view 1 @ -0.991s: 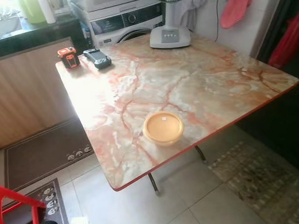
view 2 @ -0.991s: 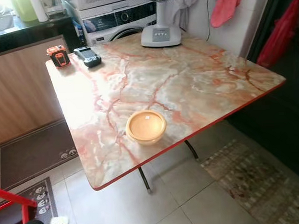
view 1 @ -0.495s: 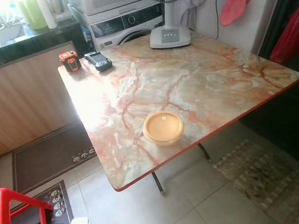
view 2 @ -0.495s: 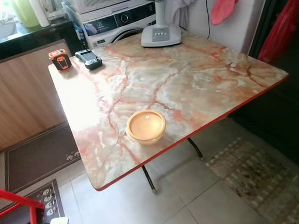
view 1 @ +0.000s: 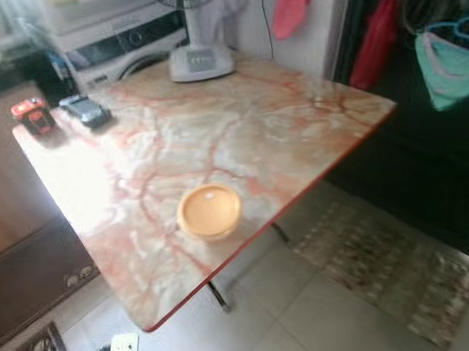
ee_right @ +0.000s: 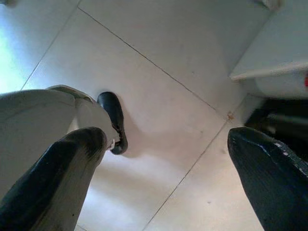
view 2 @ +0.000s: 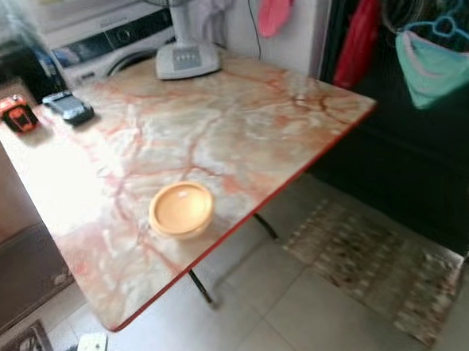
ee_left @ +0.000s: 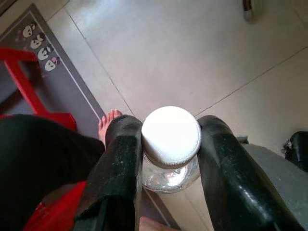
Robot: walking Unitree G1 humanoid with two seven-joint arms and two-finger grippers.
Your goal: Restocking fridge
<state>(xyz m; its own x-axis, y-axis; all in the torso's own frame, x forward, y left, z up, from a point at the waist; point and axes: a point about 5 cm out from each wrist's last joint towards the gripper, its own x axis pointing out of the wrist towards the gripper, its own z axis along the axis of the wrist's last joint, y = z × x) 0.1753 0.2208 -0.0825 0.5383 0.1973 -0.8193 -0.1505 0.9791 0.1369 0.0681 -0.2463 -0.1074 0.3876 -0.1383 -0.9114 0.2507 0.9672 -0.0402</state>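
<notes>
Our left gripper (ee_left: 171,144) clamps a clear jar (ee_left: 171,153) with a white lid between its two fingers (ee_left: 120,163), pointing down over the tiled floor (ee_left: 192,53). Our right gripper (ee_right: 168,159) hangs spread, holding nothing. Ahead, a yellow container (view 1: 210,212) sits near the marble table's (view 1: 240,135) front edge.

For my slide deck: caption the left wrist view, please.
Left gripper clamps a white-capped clear jar above the tiled floor.
</notes>
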